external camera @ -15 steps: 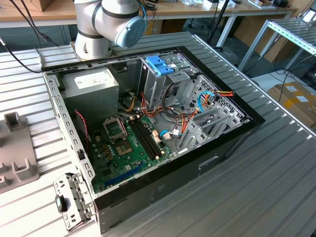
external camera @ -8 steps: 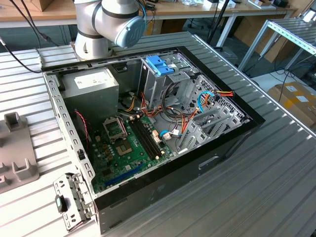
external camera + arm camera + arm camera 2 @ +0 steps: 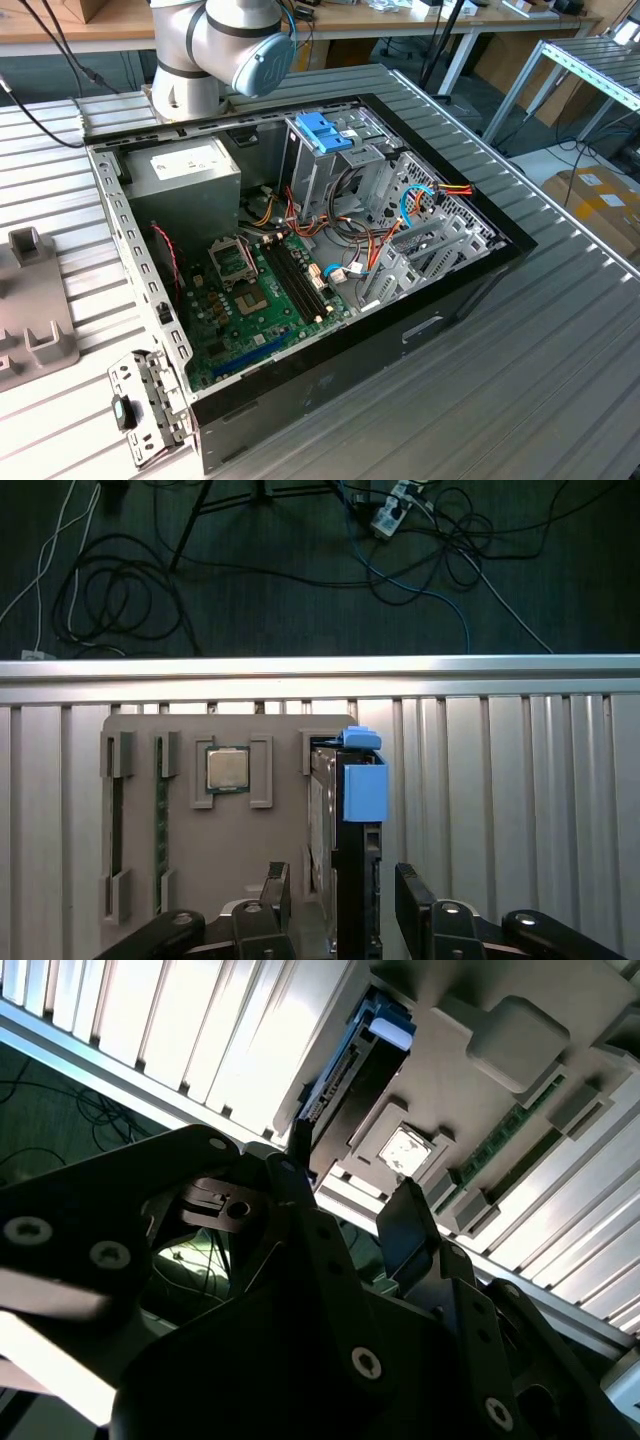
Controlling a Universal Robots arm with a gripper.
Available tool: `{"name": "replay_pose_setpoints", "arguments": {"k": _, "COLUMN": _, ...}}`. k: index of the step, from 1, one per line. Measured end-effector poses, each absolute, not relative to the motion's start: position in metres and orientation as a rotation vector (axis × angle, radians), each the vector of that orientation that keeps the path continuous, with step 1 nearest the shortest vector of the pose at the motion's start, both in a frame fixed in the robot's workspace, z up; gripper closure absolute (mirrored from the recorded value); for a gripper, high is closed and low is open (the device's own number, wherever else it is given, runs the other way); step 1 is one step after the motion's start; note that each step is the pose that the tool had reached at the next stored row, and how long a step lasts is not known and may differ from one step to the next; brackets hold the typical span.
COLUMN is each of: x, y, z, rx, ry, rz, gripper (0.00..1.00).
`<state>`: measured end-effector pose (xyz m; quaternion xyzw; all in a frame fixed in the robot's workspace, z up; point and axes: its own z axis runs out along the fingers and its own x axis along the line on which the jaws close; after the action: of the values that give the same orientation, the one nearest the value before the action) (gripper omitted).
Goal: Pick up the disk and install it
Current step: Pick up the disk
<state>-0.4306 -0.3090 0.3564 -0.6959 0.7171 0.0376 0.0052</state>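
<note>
The grey holder tray (image 3: pixel 230 860) is the reference for everything here. It lies flat on the ribbed metal tabletop (image 3: pixel 520 810), and its moulded pockets keep each part at a fixed, repeatable spot. In the first wrist view a processor chip (image 3: pixel 227 770) sits flat in a square recess near the tray's middle. A memory stick (image 3: pixel 160 820) stands on edge in a long slot towards one side of the tray.

The disk (image 3: pixel 364 790) stands on its long edge in a slot at the opposite side of the tray. Its dark body is upright and its light blue carrier tab is raised above the tray surface. I judge it is held on edge so that both broad faces stay free for a pinch from above.

The gripper (image 3: pixel 343 880) hangs directly over that slot. Its jaws are spread, one on each side of the disk, and they seem not to press on it; the disk rests fully in the tray. The second wrist view shows the same layout at an angle, with the gripper (image 3: pixel 345 1185) lined up on the disk (image 3: pixel 345 1080).

In the exterior view the open computer case (image 3: pixel 400 330) sits beside the tray (image 3: pixel 30 330), towards the exterior view's right, with its drive cage (image 3: pixel 330 170) waiting.
</note>
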Motion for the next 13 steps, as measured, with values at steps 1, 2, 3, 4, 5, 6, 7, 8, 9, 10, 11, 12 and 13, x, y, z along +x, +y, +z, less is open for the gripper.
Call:
{"name": "replay_pose_setpoints", "arguments": {"k": 1, "x": -0.4306, "y": -0.3089, "z": 0.3564, "rx": -2.179, "ry": 2.245, "rz": 0.118, "gripper": 0.46}}
{"name": "replay_pose_setpoints", "arguments": {"k": 2, "x": -0.4306, "y": -0.3088, "z": 0.3563, "rx": -2.178, "ry": 2.245, "rz": 0.119, "gripper": 0.46}}
{"name": "replay_pose_setpoints", "arguments": {"k": 3, "x": -0.4306, "y": -0.3087, "z": 0.3563, "rx": -2.178, "ry": 2.244, "rz": 0.12, "gripper": 0.46}}
{"name": "replay_pose_setpoints", "arguments": {"k": 4, "x": -0.4306, "y": -0.3085, "z": 0.3562, "rx": -2.177, "ry": 2.243, "rz": 0.122, "gripper": 0.46}}
{"name": "replay_pose_setpoints", "arguments": {"k": 5, "x": -0.4306, "y": -0.3083, "z": 0.356, "rx": -2.177, "ry": 2.243, "rz": 0.123, "gripper": 0.46}}
{"name": "replay_pose_setpoints", "arguments": {"k": 6, "x": -0.4306, "y": -0.3082, "z": 0.3559, "rx": -2.176, "ry": 2.242, "rz": 0.125, "gripper": 0.46}}
{"name": "replay_pose_setpoints", "arguments": {"k": 7, "x": -0.4306, "y": -0.3081, "z": 0.3558, "rx": -2.176, "ry": 2.242, "rz": 0.126, "gripper": 0.46}}
{"name": "replay_pose_setpoints", "arguments": {"k": 8, "x": -0.4306, "y": -0.3081, "z": 0.3557, "rx": -2.175, "ry": 2.241, "rz": 0.126, "gripper": 0.46}}
{"name": "replay_pose_setpoints", "arguments": {"k": 9, "x": -0.4306, "y": -0.308, "z": 0.3556, "rx": -2.175, "ry": 2.241, "rz": 0.127, "gripper": 0.46}}
{"name": "replay_pose_setpoints", "arguments": {"k": 10, "x": -0.4306, "y": -0.308, "z": 0.3556, "rx": -2.175, "ry": 2.241, "rz": 0.127, "gripper": 0.46}}
{"name": "replay_pose_setpoints", "arguments": {"k": 11, "x": -0.4306, "y": -0.3079, "z": 0.3555, "rx": -2.175, "ry": 2.241, "rz": 0.128, "gripper": 0.46}}
{"name": "replay_pose_setpoints", "arguments": {"k": 12, "x": -0.4306, "y": -0.3079, "z": 0.3554, "rx": -2.175, "ry": 2.24, "rz": 0.128, "gripper": 0.46}}
{"name": "replay_pose_setpoints", "arguments": {"k": 13, "x": -0.4306, "y": -0.3079, "z": 0.3554, "rx": -2.174, "ry": 2.24, "rz": 0.129, "gripper": 0.46}}
